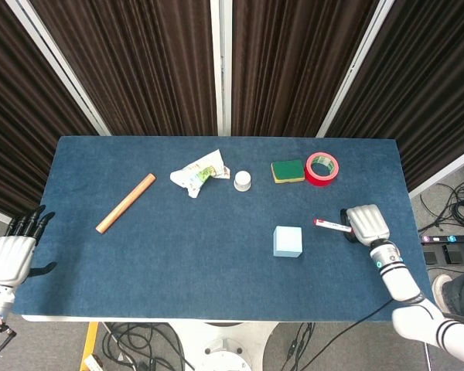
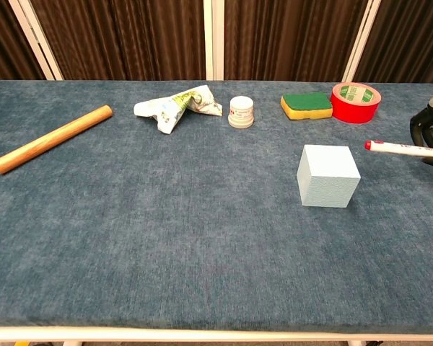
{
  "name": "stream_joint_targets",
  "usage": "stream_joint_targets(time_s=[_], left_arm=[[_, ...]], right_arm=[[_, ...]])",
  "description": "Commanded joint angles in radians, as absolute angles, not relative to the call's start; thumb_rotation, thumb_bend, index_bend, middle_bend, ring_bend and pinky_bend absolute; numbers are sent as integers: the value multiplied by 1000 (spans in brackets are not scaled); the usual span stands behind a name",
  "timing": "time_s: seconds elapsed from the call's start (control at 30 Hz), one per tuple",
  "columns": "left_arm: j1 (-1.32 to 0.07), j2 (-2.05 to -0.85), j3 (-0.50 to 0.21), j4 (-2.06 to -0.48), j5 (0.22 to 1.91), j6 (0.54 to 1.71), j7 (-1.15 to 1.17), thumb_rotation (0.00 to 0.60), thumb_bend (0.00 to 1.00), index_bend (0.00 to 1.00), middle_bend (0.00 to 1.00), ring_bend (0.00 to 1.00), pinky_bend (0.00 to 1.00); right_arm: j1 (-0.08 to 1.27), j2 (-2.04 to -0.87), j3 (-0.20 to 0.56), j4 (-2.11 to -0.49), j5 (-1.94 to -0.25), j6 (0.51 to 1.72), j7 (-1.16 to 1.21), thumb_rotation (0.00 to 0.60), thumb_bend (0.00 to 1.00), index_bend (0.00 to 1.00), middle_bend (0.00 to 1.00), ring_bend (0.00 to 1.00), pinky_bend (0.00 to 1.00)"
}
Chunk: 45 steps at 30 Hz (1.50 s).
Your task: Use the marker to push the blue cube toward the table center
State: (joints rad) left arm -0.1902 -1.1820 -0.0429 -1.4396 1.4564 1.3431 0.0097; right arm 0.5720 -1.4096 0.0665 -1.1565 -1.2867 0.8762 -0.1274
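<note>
- Currently my right hand [image 1: 366, 222] pinches the marker [image 1: 332, 226] at its rear end, near the table's right edge; red tip points toward the cube.
- Marker is roughly level and appears lifted off the cloth in the chest view, tip apart from the blue cube [image 2: 327, 175].
- Blue cube sits right of table centre, on the blue table [image 1: 201, 263], nearer the front edge than the back-row items.
- Nothing lies between marker tip and cube, nor on the cloth directly left of the cube.
- Back row, well apart from the cube: red tape roll [image 1: 322, 168] just beside the green-and-yellow sponge [image 1: 288, 171], then a small white jar [image 1: 242, 181], then a crumpled wrapper [image 1: 197, 173].
- Wooden rod [image 1: 125, 203] lies diagonally on the left half, far from everything on my side.
- My left hand [image 1: 12, 253] is off the table's left edge, fingers spread, holding nothing.
</note>
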Motion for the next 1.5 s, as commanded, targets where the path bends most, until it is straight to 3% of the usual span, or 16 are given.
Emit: stream_joint_targets(time_s=[0.03, 0.53, 1.5], left_arm=[[-195, -1186, -45, -1446, 1455, 1339, 21, 600, 11, 136, 61, 0, 102], [-196, -1179, -46, -1460, 1451, 1346, 34, 600, 11, 136, 61, 0, 102], [-177, -1158, -43, -1393, 1444, 1355, -76, 600, 11, 135, 61, 0, 102]], right_arm=[[573, -1337, -18, -1113, -1453, 880, 25, 600, 250, 632, 612, 948, 1000], [575, -1345, -64, -1068, -1568, 933, 124, 600, 238, 640, 618, 948, 1000], [636, -1540, 48, -1179, -1439, 875, -162, 600, 242, 648, 627, 948, 1000]])
